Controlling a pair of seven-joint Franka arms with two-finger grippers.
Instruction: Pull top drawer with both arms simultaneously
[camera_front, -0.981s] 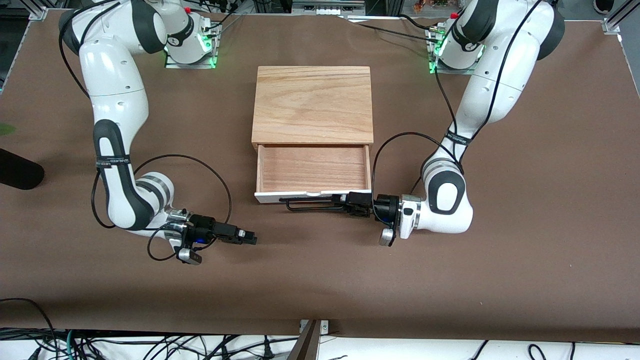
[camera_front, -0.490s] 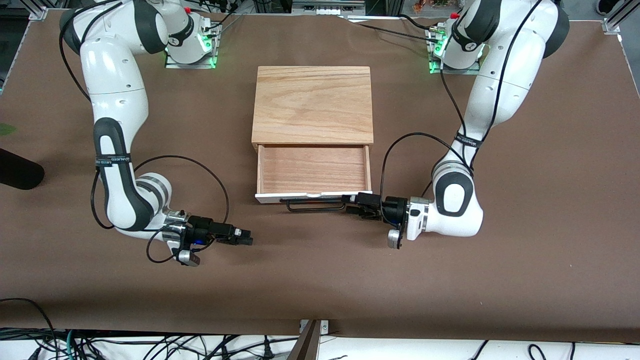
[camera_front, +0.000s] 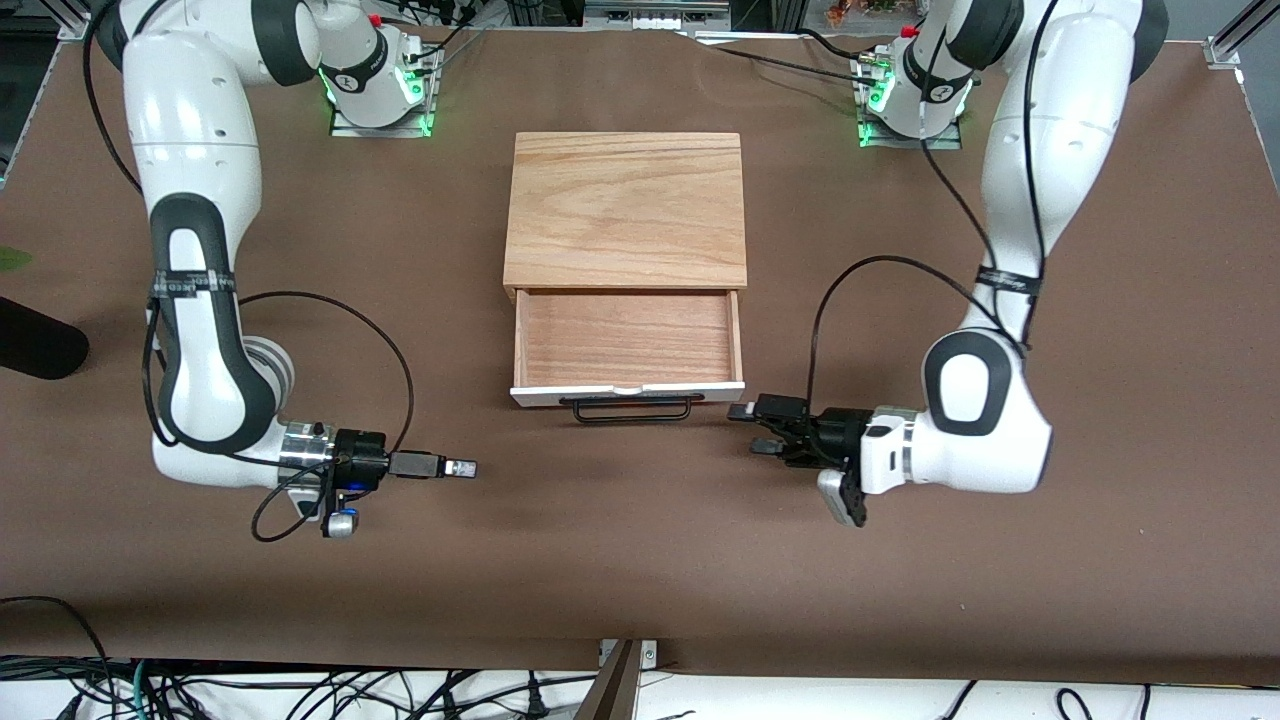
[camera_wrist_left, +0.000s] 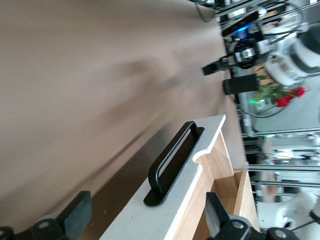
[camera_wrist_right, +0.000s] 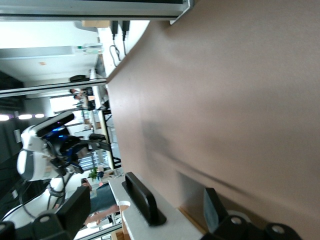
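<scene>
Top drawer (camera_front: 627, 345): you find it drawn well out of the box (camera_front: 626, 208), which sits mid-surface between the two bases, nearer the base edge than the camera edge. Its white front panel (camera_front: 627, 393) faces the camera edge; the reddish-wood inside is bare.
Handle (camera_front: 632, 409): a long thin black wire bar across the middle of the front panel, standing off it with a gap underneath, as the left wrist view shows (camera_wrist_left: 172, 161).
Left gripper (camera_front: 768, 427): well above the surface just off the drawer's corner toward the left arm's end; jaws spread wide, holding nothing, clear of the handle.
Right gripper (camera_front: 462, 468): well above the surface toward the right arm's end, well apart from the drawer; jaws wide apart, empty.
Handling, judged: a light, stiff, shallow wooden tray; you should expect it to slide easily and to bind if pulled unevenly.
Hold points, judged: take the wire bar near each end, one gripper per end, jaws across the bar.
Risk, judged: the thin smooth bar may slip; the light box may creep along the surface (camera_front: 1100, 600).
</scene>
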